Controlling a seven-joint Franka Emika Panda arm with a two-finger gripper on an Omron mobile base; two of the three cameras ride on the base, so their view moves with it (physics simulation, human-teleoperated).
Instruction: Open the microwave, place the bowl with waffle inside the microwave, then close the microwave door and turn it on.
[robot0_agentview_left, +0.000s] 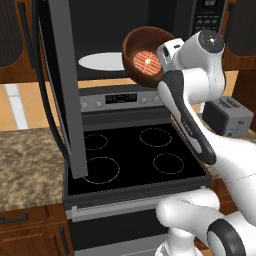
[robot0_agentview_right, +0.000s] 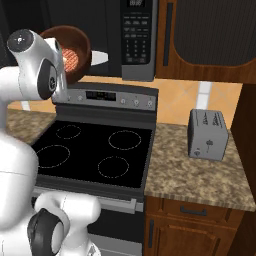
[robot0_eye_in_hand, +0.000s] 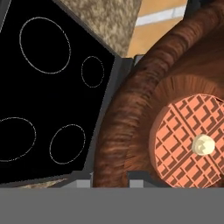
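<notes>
Gripper was closed on the bowl rim; bowl (robot0_agentview_left: 145, 56) hung tilted at microwave (robot0_agentview_left: 125, 35) mouth, door (robot0_agentview_left: 62, 90) swung open. Risk: tilt could spill waffle (robot0_agentview_left: 147, 62), or rim could clip the frame.

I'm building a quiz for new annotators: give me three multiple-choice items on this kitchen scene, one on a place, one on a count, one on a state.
1. Where is the bowl?
A. on the stove
B. held up in front of the open microwave
C. beside the toaster

2. How many burner rings does the stove show?
A. two
B. four
C. six

3. The microwave door is:
A. open
B. shut
C. missing

Answers: 1 B, it hangs tilted before the microwave cavity; 2 B, four white rings are drawn; 3 A, the door swings out to the left with the turntable exposed.
</notes>
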